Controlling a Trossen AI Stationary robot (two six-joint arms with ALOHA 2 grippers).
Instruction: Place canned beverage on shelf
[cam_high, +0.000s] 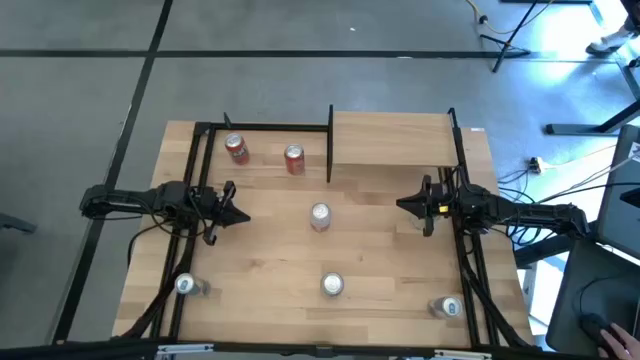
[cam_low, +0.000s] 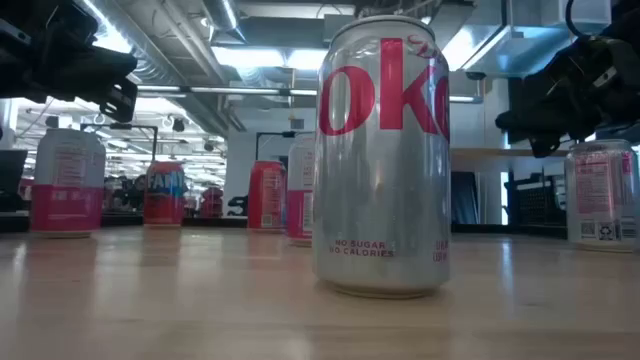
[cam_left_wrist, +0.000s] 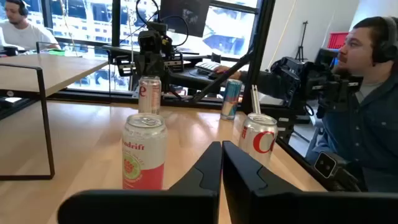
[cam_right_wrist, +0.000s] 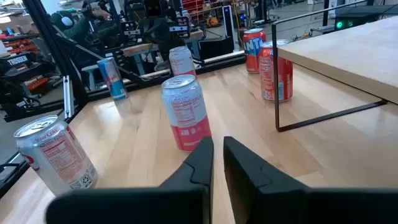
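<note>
Several beverage cans stand upright on the butcher-block table. A pink-and-white can (cam_high: 319, 217) stands at the middle, between my two grippers; it also shows in the left wrist view (cam_left_wrist: 144, 152) and the right wrist view (cam_right_wrist: 185, 112). A silver Diet Coke can (cam_high: 332, 285) stands nearer the front edge and fills the low view (cam_low: 385, 155). The shelf (cam_high: 390, 138), a raised light-wood board on thin black posts, stands at the far right with nothing on it. My left gripper (cam_high: 240, 214) is shut, left of the middle can. My right gripper (cam_high: 403, 205) is shut, right of it.
Two red cans (cam_high: 236, 149) (cam_high: 294, 159) stand at the far left, beside the shelf's black post (cam_high: 329, 145). More cans stand at the near left (cam_high: 186, 286) and near right (cam_high: 447, 307). Black frame rails run along both table sides. People sit beyond the table.
</note>
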